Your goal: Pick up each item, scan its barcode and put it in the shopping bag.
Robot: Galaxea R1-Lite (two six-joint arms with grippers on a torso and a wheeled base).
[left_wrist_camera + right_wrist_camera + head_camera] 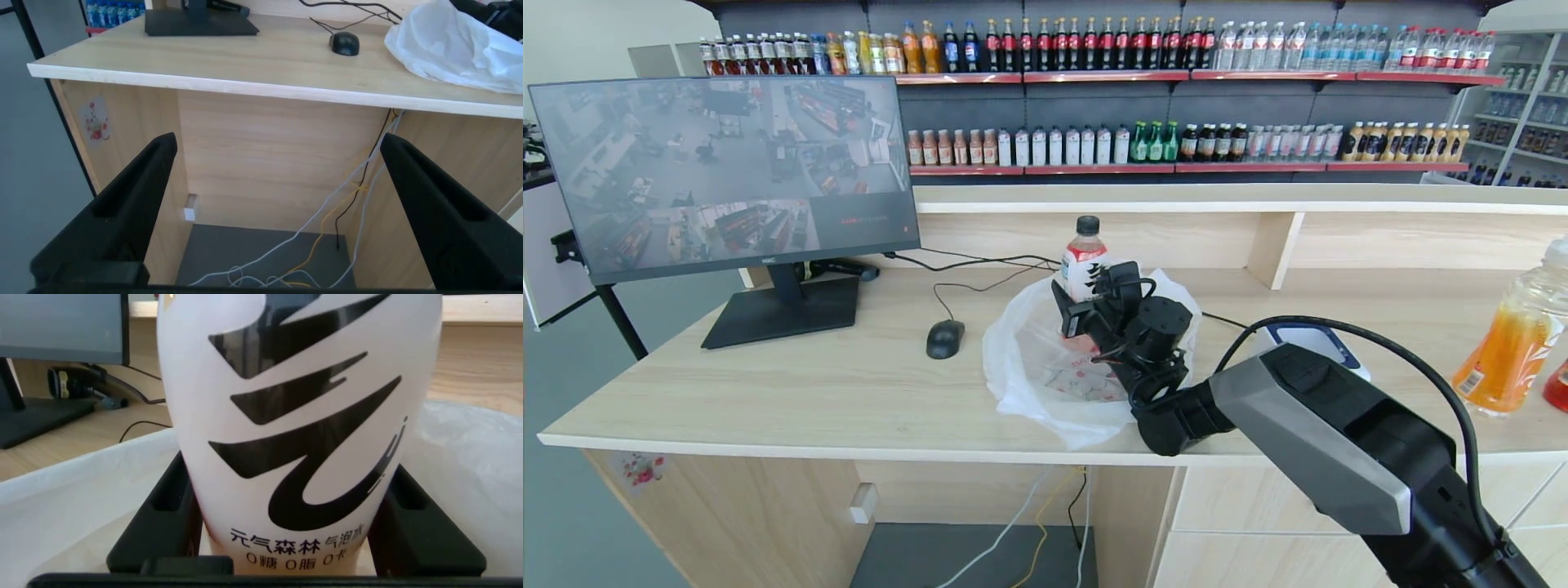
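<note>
My right gripper (1076, 306) is shut on a white-labelled bottle (1083, 263) with a black cap, held upright over the white plastic shopping bag (1033, 359) on the counter. In the right wrist view the bottle (298, 433) stands between both black fingers (159, 514), with the bag (482, 474) spread beneath it. My left gripper (274, 216) is open, hanging below and in front of the counter edge, nothing between its fingers. An orange drink bottle (1515, 335) stands at the counter's right end, with a red item (1557, 385) beside it at the frame edge.
A monitor (723, 171) on a black stand occupies the counter's left. A black mouse (944, 338) and its cable lie between it and the bag. A white and blue device (1311, 339) sits behind my right arm. A raised wooden ledge (1241, 200) backs the counter. Cables (343, 212) hang under it.
</note>
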